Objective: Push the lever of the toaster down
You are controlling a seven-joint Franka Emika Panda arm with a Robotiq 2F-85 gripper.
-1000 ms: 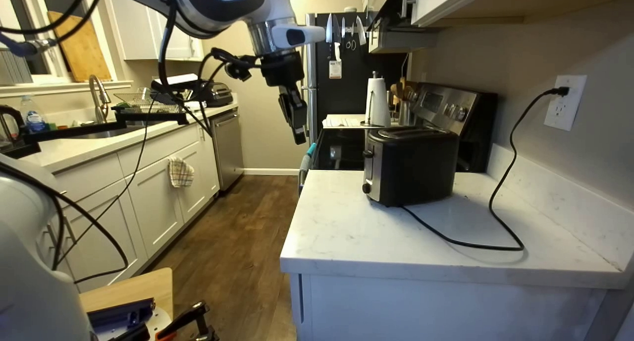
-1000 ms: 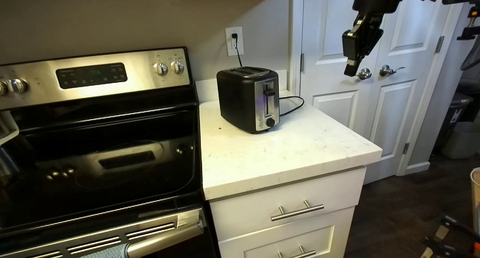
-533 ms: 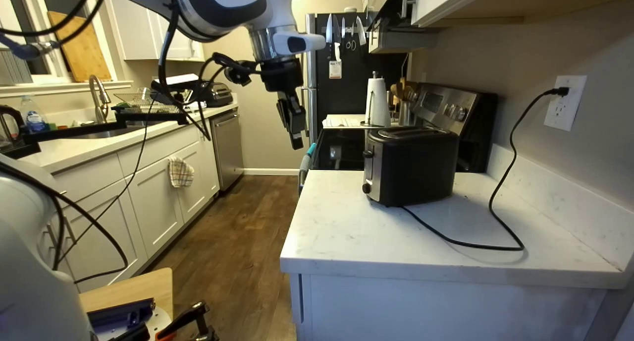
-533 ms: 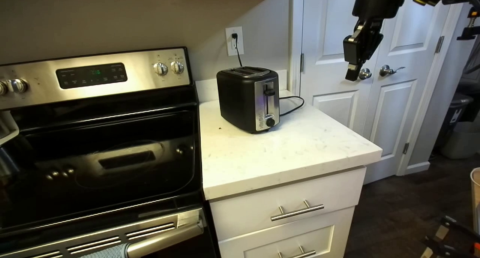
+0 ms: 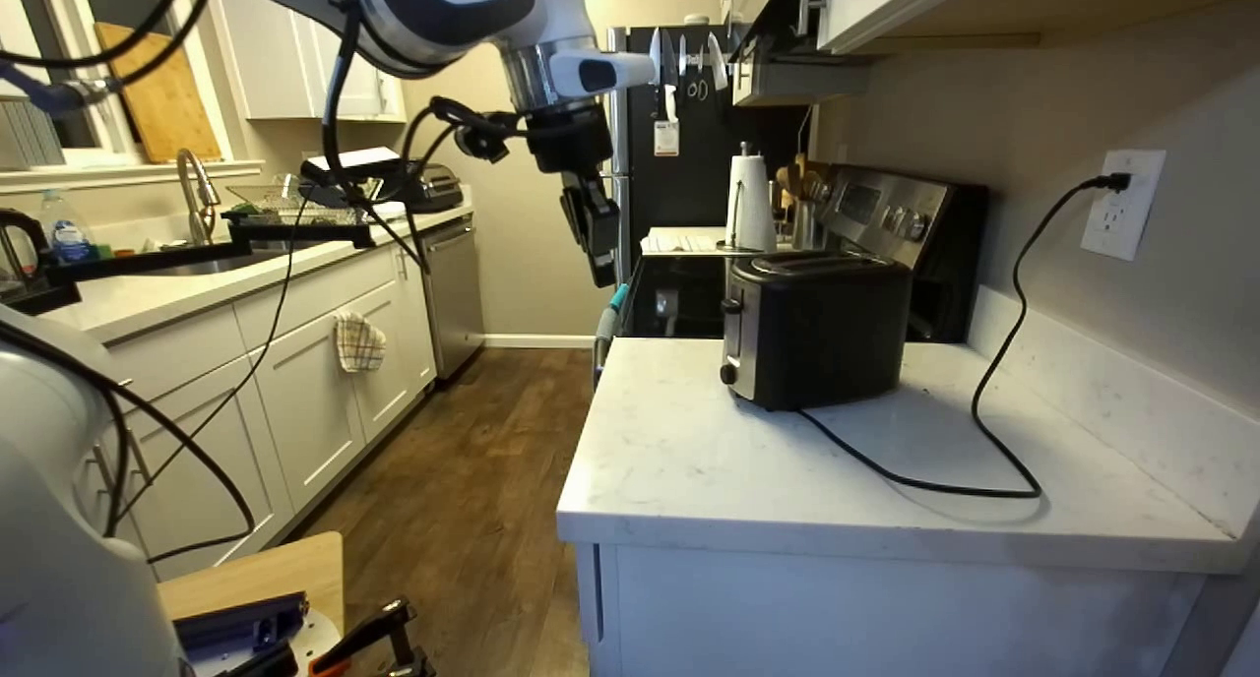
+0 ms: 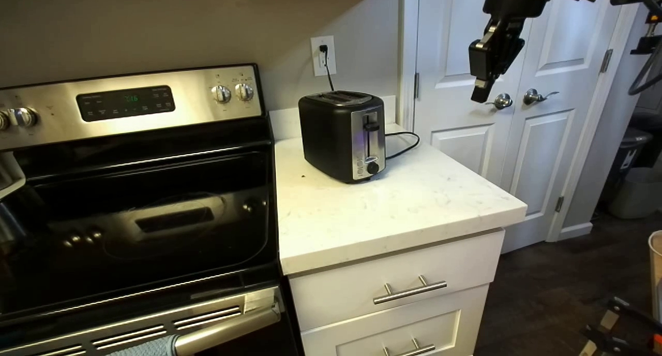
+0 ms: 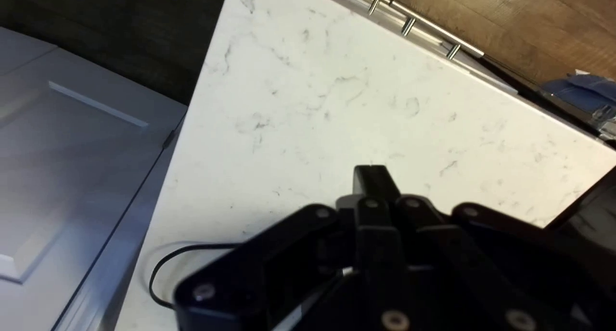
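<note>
- Hand [image 6: 481,93]: slightly higher than half a second ago; pressed together.
- Toaster [image 6: 327,138]: on the surface [image 6: 403,206]; lever [image 6: 371,127] high, untouched.
- Step: likely approach; next, align above lever, press down.

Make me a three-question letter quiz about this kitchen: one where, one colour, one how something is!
1. Where is the toaster?
A) In the sink
B) On the counter
C) On the floor

2. What colour is its cord?
A) Red
B) Yellow
C) Black

3. How is the lever set?
A) Up
B) Down
C) Snapped off

1: B, it stands on the counter in both exterior views.
2: C, it looks black right up to the outlet.
3: A, it sits near the top of its groove, above the knob.
</note>
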